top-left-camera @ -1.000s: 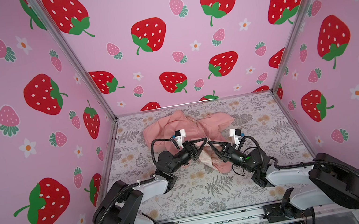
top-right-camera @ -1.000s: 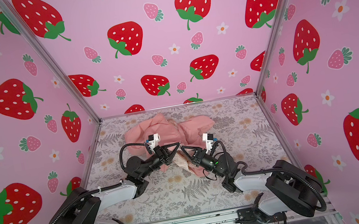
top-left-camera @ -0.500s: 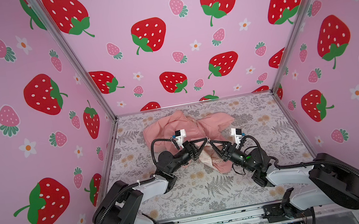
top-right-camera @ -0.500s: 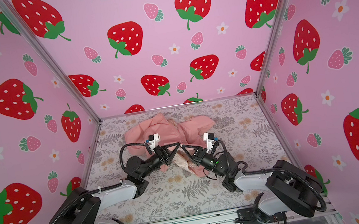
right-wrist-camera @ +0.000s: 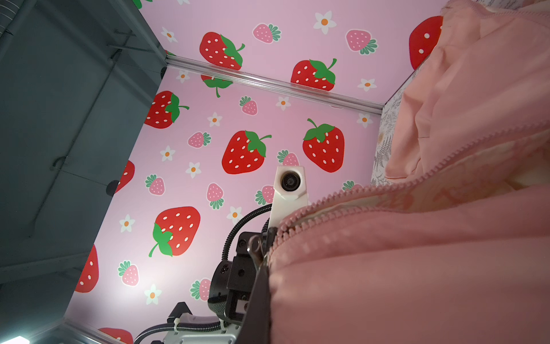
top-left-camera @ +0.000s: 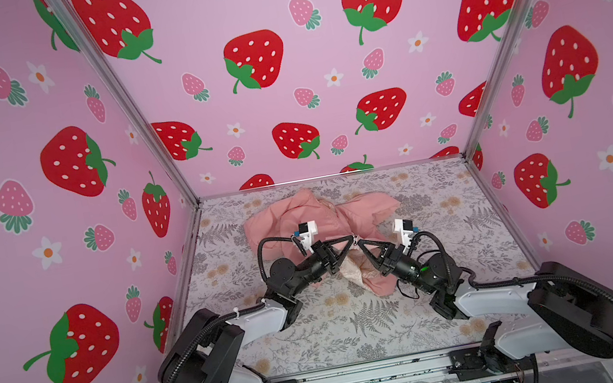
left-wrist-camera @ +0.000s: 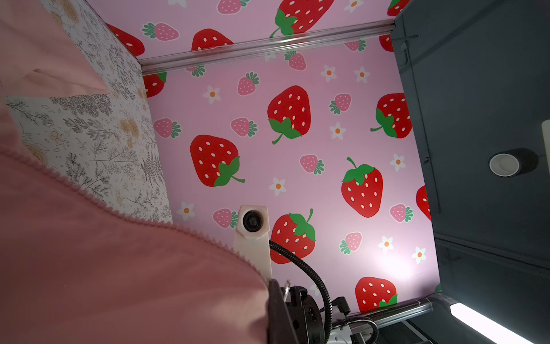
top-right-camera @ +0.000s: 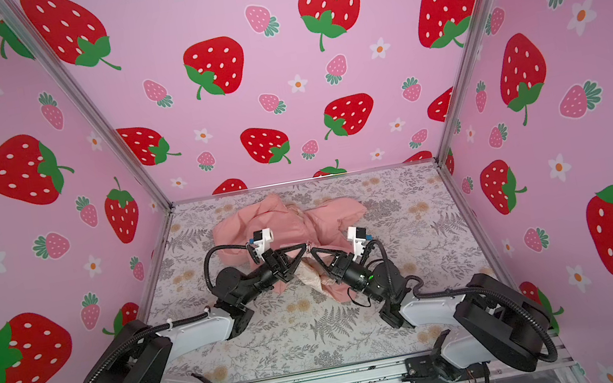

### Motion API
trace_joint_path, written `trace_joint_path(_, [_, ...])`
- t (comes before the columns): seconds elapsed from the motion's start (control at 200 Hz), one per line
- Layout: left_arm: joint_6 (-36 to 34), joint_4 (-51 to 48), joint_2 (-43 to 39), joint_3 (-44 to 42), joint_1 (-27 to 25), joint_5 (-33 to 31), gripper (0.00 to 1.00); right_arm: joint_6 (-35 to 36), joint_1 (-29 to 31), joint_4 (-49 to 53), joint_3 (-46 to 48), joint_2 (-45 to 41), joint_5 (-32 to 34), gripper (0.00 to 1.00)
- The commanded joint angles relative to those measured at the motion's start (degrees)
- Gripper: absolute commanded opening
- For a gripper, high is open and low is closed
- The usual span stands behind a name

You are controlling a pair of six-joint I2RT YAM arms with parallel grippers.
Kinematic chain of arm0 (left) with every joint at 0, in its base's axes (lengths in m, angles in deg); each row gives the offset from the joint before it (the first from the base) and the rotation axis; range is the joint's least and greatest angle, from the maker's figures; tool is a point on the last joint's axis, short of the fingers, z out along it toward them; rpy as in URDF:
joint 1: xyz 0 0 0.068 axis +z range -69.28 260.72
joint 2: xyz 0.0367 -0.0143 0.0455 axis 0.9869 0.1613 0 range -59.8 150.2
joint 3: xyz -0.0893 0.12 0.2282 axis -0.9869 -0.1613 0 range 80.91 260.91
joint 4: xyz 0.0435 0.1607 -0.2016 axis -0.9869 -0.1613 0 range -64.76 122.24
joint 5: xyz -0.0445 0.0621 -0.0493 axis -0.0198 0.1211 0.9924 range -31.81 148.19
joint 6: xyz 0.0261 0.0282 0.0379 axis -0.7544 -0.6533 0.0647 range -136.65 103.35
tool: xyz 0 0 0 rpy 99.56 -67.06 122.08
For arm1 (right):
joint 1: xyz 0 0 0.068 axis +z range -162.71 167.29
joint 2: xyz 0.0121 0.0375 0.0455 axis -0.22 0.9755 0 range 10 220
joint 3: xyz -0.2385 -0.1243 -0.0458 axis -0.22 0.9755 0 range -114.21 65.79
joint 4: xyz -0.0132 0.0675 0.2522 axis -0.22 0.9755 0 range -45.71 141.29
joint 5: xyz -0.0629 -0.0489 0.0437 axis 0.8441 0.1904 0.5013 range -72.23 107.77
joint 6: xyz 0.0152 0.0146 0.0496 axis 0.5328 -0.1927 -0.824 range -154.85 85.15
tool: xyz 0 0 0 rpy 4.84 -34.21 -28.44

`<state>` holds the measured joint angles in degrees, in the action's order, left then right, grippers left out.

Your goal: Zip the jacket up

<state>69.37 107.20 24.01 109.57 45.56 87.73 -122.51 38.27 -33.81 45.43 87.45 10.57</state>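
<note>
**Desk:** So how far along is the zipping in this frame?

**Photographer:** Barely begun, by my reading. Seen from the right wrist, the zip pull sits where the two rows of zip teeth meet. Beyond it they part, with cream lining showing between them. Most of the run looks left to close.

**Desk:** And the grip?

**Photographer:** Two closed tips meet above the middle of the table. The left end effector is closed on the jacket, pinching cloth at the zip's edge. The right end effector is closed too, right at the pull. Whether it grips the metal tab or the cloth beside it, the pictures do not settle.

**Desk:** Where does the garment lie?

**Photographer:** Toward the back of the table, centred. Its front is drawn up where it is held, and the rest slumps on the floral top.

**Desk:** Which way does it point?

**Photographer:** Its long axis runs roughly from the back wall toward the robot, drifting to the robot's right at the near end. The sleeves seem to spread left and right at the far end. So I judge the shoulders lie there and the hem nearer the robot, though the crumpling leaves that uncertain.
</note>
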Motion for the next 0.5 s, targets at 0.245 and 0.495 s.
trace_joint_path(0.245, [-0.74, 5.24, 1.30, 3.98, -0.04, -0.08, 0.00, 1.93, 3.57, 4.55, 1.00, -4.00, 2.74, 0.00])
trace_joint_path(0.495, [-0.61, 6.08, 2.64, 4.54, 0.02, -0.38, 0.00, 2.49, 6.62, 3.07, 2.95, -4.57, 4.82, 0.00])
